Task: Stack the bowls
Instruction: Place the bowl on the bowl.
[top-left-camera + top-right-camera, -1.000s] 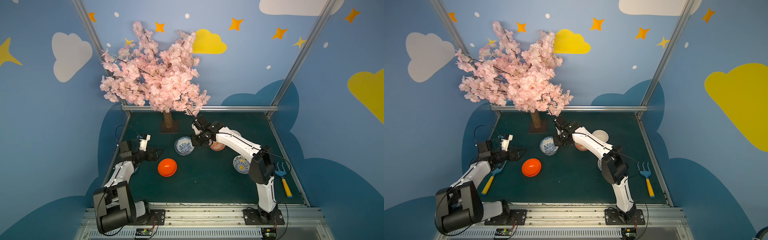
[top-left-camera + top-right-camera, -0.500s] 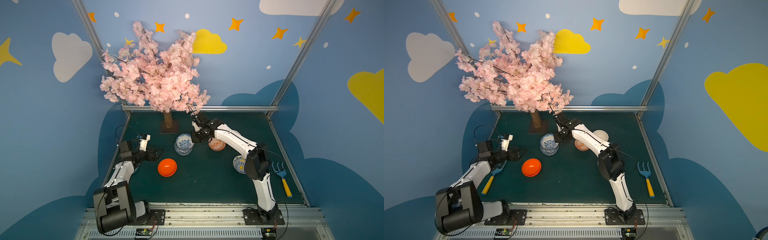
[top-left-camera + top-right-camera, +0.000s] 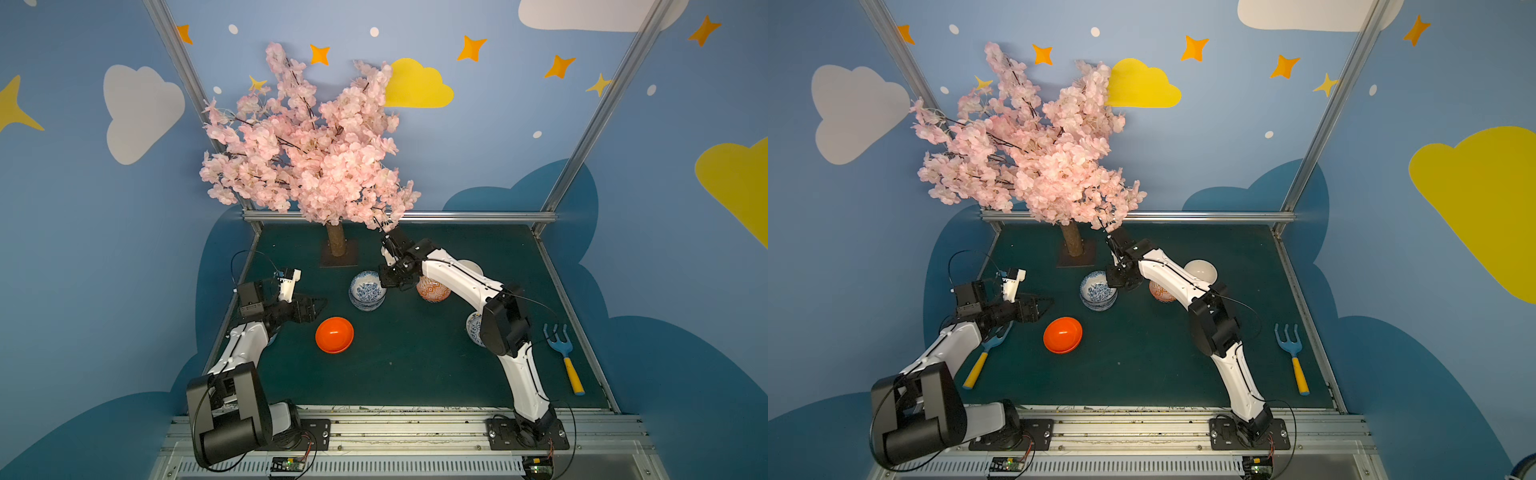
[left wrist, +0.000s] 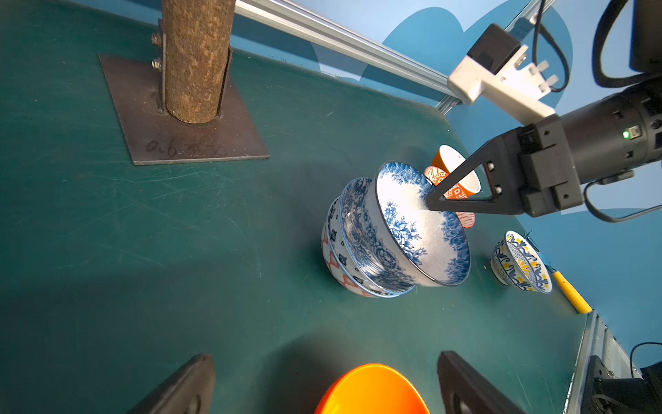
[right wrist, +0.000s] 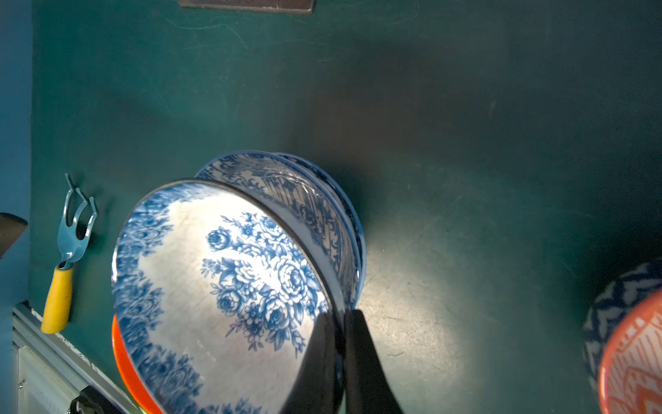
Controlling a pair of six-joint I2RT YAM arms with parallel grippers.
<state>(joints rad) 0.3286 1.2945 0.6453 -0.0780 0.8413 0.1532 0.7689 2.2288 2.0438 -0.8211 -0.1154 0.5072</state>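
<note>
Now the right jaws pinch the floral bowl [image 4: 404, 233] by its rim, tilted atop the two-bowl stack [image 4: 353, 251] mid-tabletop; level it, centre, seat it fully before releasing. Left jaws gape wide.

We see a high glaze on the blue floral bowl [image 4: 419, 233], ceramic-looking and throwing back white glare; the orange bowl [image 3: 334, 335] is smooth and glossy, like plastic; the bench [image 4: 107, 258] is matt dark green, scuffed with fine scratches; the tree trunk [image 4: 195, 61] is rough and bark-like, on a dull brownish metal base plate [image 4: 215, 143]; the rail [image 4: 340, 39] is brushed metal; the right end effector [image 5: 340, 312] is matt black; the right arm's shell [image 3: 453, 276] looks like smooth white plastic; the blossoms [image 3: 316, 153] look cloth-like.
</note>
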